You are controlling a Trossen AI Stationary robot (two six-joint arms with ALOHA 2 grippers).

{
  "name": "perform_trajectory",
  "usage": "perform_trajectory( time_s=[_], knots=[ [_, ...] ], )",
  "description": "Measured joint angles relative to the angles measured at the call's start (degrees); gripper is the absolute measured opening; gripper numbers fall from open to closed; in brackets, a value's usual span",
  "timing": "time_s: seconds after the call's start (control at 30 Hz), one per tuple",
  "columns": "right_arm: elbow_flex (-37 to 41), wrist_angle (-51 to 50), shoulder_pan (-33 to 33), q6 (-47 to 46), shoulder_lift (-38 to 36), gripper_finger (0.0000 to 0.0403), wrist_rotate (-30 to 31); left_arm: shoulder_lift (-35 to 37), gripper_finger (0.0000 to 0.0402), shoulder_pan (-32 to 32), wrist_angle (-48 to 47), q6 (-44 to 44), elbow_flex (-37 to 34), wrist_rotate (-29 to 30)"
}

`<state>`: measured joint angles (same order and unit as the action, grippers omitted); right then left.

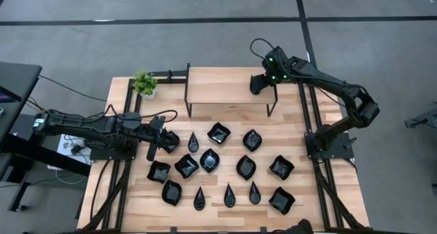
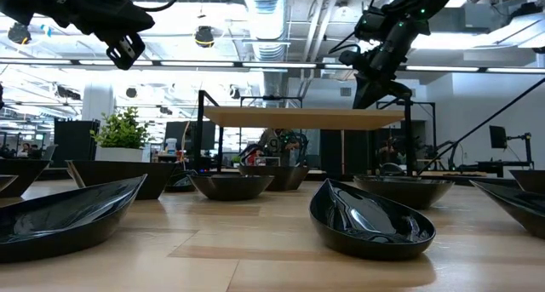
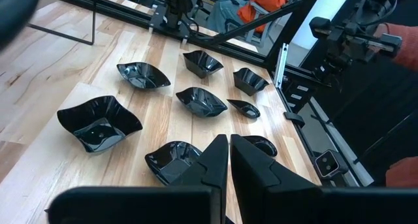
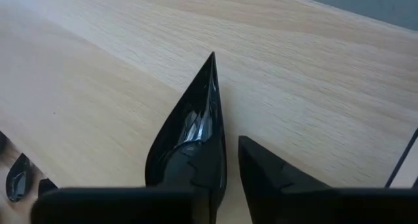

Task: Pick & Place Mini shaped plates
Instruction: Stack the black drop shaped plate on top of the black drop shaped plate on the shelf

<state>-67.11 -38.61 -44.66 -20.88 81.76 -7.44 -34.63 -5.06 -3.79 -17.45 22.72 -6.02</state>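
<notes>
so, quick pass, biggest first:
table: light wood top (image 1: pixel 328 200) with black rails along both sides.
shelf: raised wooden shelf (image 1: pixel 225 85) on thin black legs at the far middle of the table; in the low view its board (image 2: pixel 302 117) runs level above the dishes.
my right arm: reaches from the right side to the shelf's right end, green lights lit on the wrist.
my left arm: lies low across the left edge, pointing toward the table's middle.
mini shaped plates: glossy black dishes (image 1: pixel 209 160) spread over the near half of the table in loose rows, squarish wavy ones and teardrops mixed, apart from each other; left wrist view shows several (image 3: pixel 98 123) on the wood ahead of my fingers.
potted plant: small green plant (image 1: pixel 144 83) at the far left corner, beside the shelf's left end.
my right gripper: right gripper (image 1: pixel 258 84) sits over the shelf's right end, part open around a teardrop plate's rim; the plate's pointed tip sticks out ahead of my fingers, above the shelf's wood. cannot tell if the plate touches the board.
my left gripper: left gripper (image 1: pixel 151 151) hangs at the left end of the dish rows, right by a squarish plate (image 1: pixel 168 140); fingers (image 3: pixel 261 175) nearly together with only a thin slit between, nothing held.
person: orange sleeve (image 3: pixel 264 0) in the room beyond the table, left wrist view.
</notes>
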Motion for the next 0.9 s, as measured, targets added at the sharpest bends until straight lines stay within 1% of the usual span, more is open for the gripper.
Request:
perform_trajectory(
  time_s=[0.53, 0.73, 0.9],
  knots=[
    [0.0, 0.0, 0.0, 0.2, -0.2, 0.0052, -0.1, 0.0, 0.0019, 0.0, 0.0, -1.1, 0.0, 0.0],
    [0.0, 0.2, 0.0, 0.3, -2.4, 0.0052, -0.1, 0.0, 0.0019, 0.0, 0.0, -1.1, 0.0, 0.0],
    [0.0, 0.1, 0.1, 0.3, -5.8, 0.0052, -0.1, 0.0, 0.0019, 0.0, 0.0, -1.1, 0.0, 0.0]
  ],
)
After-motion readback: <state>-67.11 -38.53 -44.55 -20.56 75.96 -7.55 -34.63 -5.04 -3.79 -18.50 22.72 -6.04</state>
